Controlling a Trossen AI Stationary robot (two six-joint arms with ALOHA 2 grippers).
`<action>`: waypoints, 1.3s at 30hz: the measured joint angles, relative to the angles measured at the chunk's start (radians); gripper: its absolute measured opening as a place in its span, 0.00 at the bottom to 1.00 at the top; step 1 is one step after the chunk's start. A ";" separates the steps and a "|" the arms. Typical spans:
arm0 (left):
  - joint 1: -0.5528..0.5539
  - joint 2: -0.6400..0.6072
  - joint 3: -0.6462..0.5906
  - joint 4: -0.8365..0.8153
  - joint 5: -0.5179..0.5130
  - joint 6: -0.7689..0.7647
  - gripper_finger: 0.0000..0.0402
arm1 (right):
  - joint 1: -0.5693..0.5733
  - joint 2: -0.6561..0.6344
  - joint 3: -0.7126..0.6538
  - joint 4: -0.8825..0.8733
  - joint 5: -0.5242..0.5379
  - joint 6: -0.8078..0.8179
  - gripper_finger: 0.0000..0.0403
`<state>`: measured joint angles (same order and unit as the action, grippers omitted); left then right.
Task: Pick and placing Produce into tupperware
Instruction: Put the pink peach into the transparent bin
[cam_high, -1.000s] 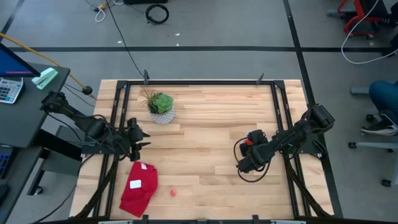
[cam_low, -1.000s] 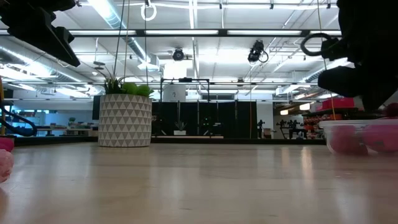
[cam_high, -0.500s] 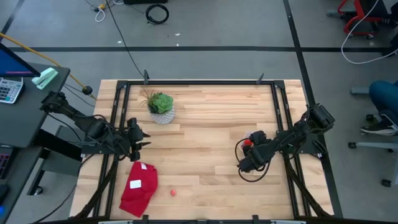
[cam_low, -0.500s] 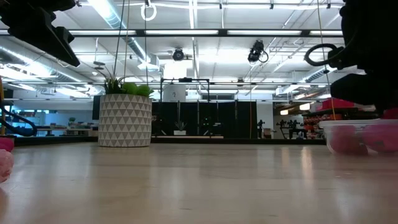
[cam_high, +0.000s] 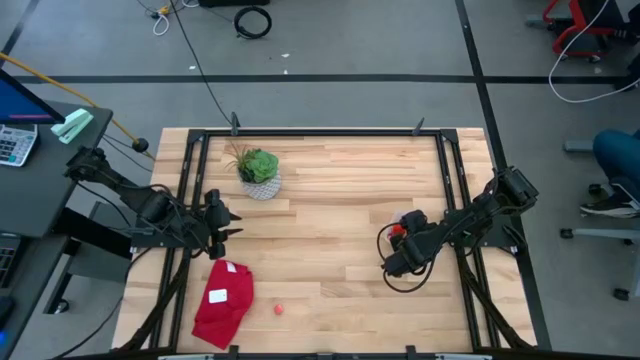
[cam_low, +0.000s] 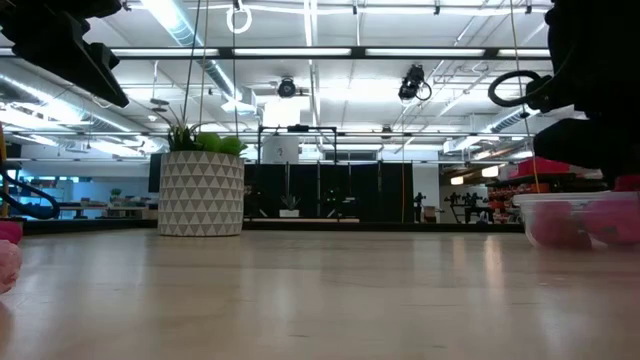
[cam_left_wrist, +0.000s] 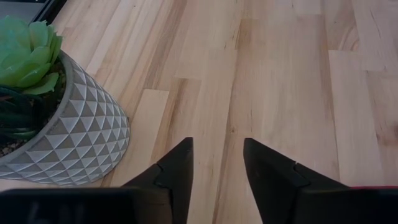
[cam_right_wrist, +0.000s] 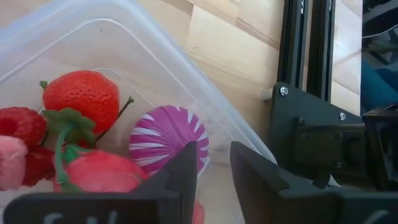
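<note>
Right tool (cam_right_wrist: 213, 168) slightly spread, empty, over clear tupperware (cam_right_wrist: 186, 68) at counter's right side; strawberry (cam_right_wrist: 81, 93), striped purple ball (cam_right_wrist: 165, 134) inside. Left tool (cam_left_wrist: 216, 158) spread, empty, near plant pot (cam_left_wrist: 68, 137).

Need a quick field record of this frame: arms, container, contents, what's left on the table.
right gripper: over the clear plastic tupperware box, jaws slightly apart, nothing between them
left gripper: waiting near the green plant in a white patterned pot, jaws open, empty
box contents: purple-and-white striped ball, red strawberry, other red and pink berries
still loose: one small red berry on the wooden table, beside the red cloth with a white label
</note>
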<state>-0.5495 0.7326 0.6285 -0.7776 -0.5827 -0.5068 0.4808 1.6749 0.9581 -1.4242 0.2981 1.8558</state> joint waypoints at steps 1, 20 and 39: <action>0.000 0.000 0.000 0.000 0.000 0.000 0.36 | 0.000 0.000 0.003 -0.001 0.000 -0.004 0.26; 0.000 0.000 0.000 0.000 0.000 0.000 0.38 | 0.000 -0.002 0.249 0.044 0.237 -0.178 0.24; 0.000 0.000 0.000 0.002 0.000 0.000 0.36 | 0.016 0.258 0.297 1.661 0.158 -1.295 0.25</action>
<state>-0.5495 0.7326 0.6285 -0.7753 -0.5827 -0.5068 0.4966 1.9326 1.2554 0.2371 0.4565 0.5608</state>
